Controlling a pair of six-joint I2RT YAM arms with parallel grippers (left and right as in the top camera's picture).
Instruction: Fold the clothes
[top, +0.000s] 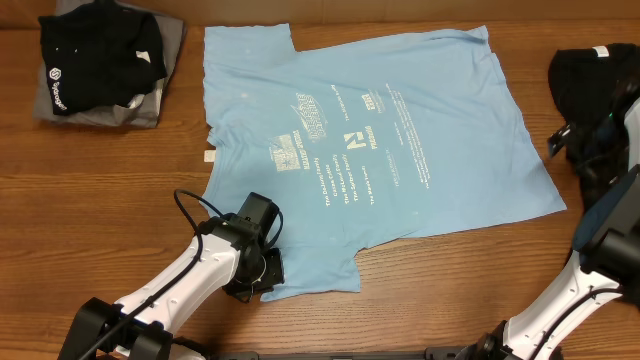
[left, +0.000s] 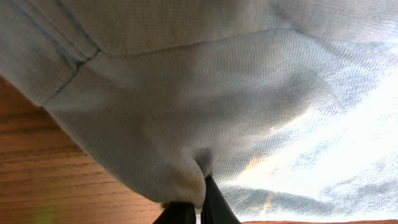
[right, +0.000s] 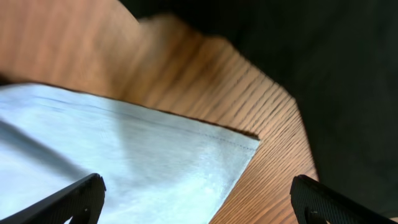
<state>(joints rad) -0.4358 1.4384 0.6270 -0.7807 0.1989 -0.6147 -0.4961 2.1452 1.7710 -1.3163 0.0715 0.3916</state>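
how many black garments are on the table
2: a folded black shirt on a grey garment top left, and a bunched black garment at the right edge. Others may hide underneath.

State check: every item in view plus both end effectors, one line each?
light blue T-shirt: spread flat, print up, unfolded.
left end effector: shut on light blue T-shirt, at a sleeve.
right end effector: open, above a shirt corner.
black-on-grey stack: folded.
black garment: crumpled, right edge.
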